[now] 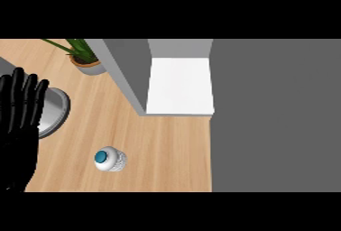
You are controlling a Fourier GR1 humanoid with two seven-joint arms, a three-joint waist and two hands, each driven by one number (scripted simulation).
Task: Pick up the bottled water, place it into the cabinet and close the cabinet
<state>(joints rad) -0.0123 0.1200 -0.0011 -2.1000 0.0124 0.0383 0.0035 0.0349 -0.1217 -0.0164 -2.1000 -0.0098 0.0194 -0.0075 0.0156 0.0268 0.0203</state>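
Head view, only view supplied.

Bottled water [109,159]: stands upright on wooden counter [166,149], near-left area, seen from above at a slant. Teal cap off to the left, white shoulder beside it. Nothing touching it. Well apart from cabinet.

Cabinet [180,85]: far-centre, door [123,74] swung open toward near-right, white interior exposed. Ready to receive.

Left hand [21,106]: at left edge, fingers straight and spread, pointing far, holding nothing. Resting posture. Overlaps rim of a metal bowl [57,110], contact not determinable.

Right hand: not in frame; state can't be told.

Potted plant [83,56]: far-left, just beside cabinet's left side wall. Not task-related.

Handling assessment (judgement only): bottle likely thin plastic, so light-to-moderate wt depending on fill; wall prob. flexes if squeezed, smooth and somewhat slippery. Round body will roll if tipped. Tall vs. base, so a side nudge may topple it. Recommend side wrap approx. mid-body, below shoulder, thumb opposing fingers; cap too small for a secure hold. Body only partly visible from this angle, so exact height unconfirmed.

Task status: pickup not yet begun; placing, closing outstanding.
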